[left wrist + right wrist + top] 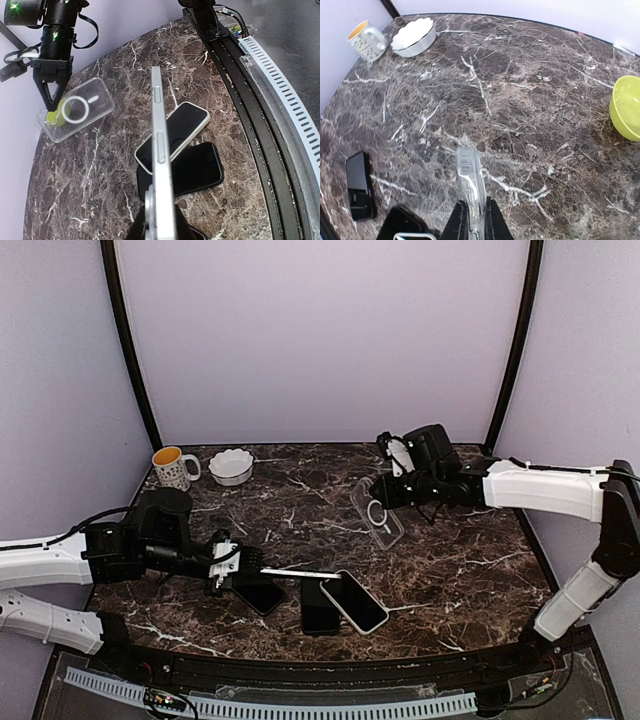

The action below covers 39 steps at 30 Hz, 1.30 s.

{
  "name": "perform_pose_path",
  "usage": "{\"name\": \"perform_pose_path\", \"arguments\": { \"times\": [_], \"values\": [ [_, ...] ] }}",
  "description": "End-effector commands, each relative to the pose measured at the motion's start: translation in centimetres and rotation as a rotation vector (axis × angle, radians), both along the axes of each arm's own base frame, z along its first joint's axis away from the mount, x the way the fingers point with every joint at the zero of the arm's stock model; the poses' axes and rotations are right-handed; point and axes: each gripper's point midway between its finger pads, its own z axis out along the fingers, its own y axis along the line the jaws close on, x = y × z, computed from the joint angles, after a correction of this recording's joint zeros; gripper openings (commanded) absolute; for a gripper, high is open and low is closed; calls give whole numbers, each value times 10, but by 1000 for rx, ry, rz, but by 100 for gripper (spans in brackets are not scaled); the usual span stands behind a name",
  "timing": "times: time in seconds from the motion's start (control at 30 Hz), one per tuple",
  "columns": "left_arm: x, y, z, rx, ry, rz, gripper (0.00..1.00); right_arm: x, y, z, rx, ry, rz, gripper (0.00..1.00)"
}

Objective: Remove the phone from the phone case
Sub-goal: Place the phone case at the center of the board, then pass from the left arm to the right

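Apparently the separation is done: left claw [240, 566] pinches the phone [300, 571] sticking out ahead, right claw [386, 496] pinches the clear case [377, 513] below its tips. Next, lay both down gently.

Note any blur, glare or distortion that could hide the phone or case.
Top external: soft even light, no hard shadows; the clear case reads faint against the marble table. Left wrist: the held phone blurs at its near end. Right wrist: the wide lens bows the table's far edge.

You have mug [172, 467] left of bowl [231, 466] at far-left, phone case [378, 512] right of centre, phone [295, 571] above three handsets [355, 601] near the front.
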Motion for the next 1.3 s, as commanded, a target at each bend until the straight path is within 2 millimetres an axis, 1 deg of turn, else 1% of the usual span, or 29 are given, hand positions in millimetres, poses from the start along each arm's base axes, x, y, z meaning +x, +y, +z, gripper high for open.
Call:
{"name": "perform_pose_path", "arguments": {
  "times": [0.0, 0.07, 0.13, 0.17, 0.2, 0.23, 0.27, 0.3, 0.33, 0.37, 0.43, 0.47, 0.53, 0.63, 0.7, 0.73, 0.77, 0.83, 0.87, 0.9, 0.93, 0.97, 1.0, 1.03, 1.07, 1.1, 1.17, 1.27],
  "values": [
    [-8, 1, 9, -45, 74, 3, 0, 53, 11, 23, 227, -4, -54, 0],
    [-9, 1, 10, -47, 97, 5, 0, 72, 11, 18, 304, 24, -58, 0],
    [-11, 0, 11, -49, 112, -1, 0, 91, 8, 6, 358, 73, -68, 0],
    [-13, 0, 11, -48, 122, -10, 0, 102, 0, -3, 378, 105, -84, 4],
    [-13, -1, 13, -49, 129, -10, 0, 110, -5, -9, 390, 128, -89, 13],
    [-16, -1, 12, -41, 143, -19, 0, 116, -10, -18, 392, 155, -99, 24],
    [-16, -2, 14, -41, 146, -22, 0, 120, -17, -24, 386, 172, -105, 33],
    [-18, -1, 12, -29, 163, -31, 0, 122, -23, -29, 364, 181, -111, 40],
    [-18, -2, 15, -27, 166, -35, 0, 124, -31, -31, 336, 177, -121, 48],
    [-20, -2, 17, -20, 177, -43, 0, 124, -39, -31, 307, 167, -128, 54],
    [-23, -3, 17, -8, 189, -58, 0, 120, -53, -24, 252, 140, -136, 64],
    [-23, -4, 16, 0, 194, -65, 0, 117, -60, -19, 227, 123, -143, 67],
    [-24, -6, 16, 9, 204, -77, 0, 105, -70, 3, 187, 75, -128, 69],
    [-21, -14, 18, 22, 217, -87, 0, 76, -79, 21, 159, 31, -87, 69],
    [-17, -19, 20, 31, 213, -97, 0, 50, -80, 33, 180, 8, -46, 69],
    [-15, -21, 20, 35, 216, -95, 0, 35, -78, 36, 199, 4, -10, 69],
    [-12, -25, 22, 35, 222, -102, 0, 18, -72, 41, 220, -13, 35, 68],
    [-10, -32, 24, 35, 245, -122, 0, -22, -57, 45, 254, -39, 154, 68],
    [-9, -34, 32, 27, 259, -140, 0, -41, -51, 48, 265, -60, 206, 68],
    [-8, -38, 27, 44, 275, -152, 0, -59, -46, 49, 275, -77, 250, 68],
    [-7, -40, 35, 42, 288, -166, 0, -76, -42, 52, 292, -94, 296, 68],
    [-6, -43, 29, 64, 307, -175, 0, -94, -38, 53, 311, -104, 349, 68],
    [-6, -45, 34, 70, 320, -186, 0, -114, -33, 55, 332, -116, 410, 68],
    [-4, -48, 28, 89, 334, -193, 0, -132, -28, 60, 355, -150, 472, 68],
    [-3, -51, 27, 106, 354, -201, 0, -150, -24, 62, 365, -177, 530, 69],
    [-3, -52, 26, 113, 358, -209, 0, -166, -22, 67, 377, -219, 582, 70],
    [-3, -56, 25, 120, 380, -220, 0, -189, -17, 63, 363, -257, 653, 74],
    [0, -64, 25, 109, 400, -229, 0, -208, -10, 51, 332, -275, 730, 76]
  ]
}}
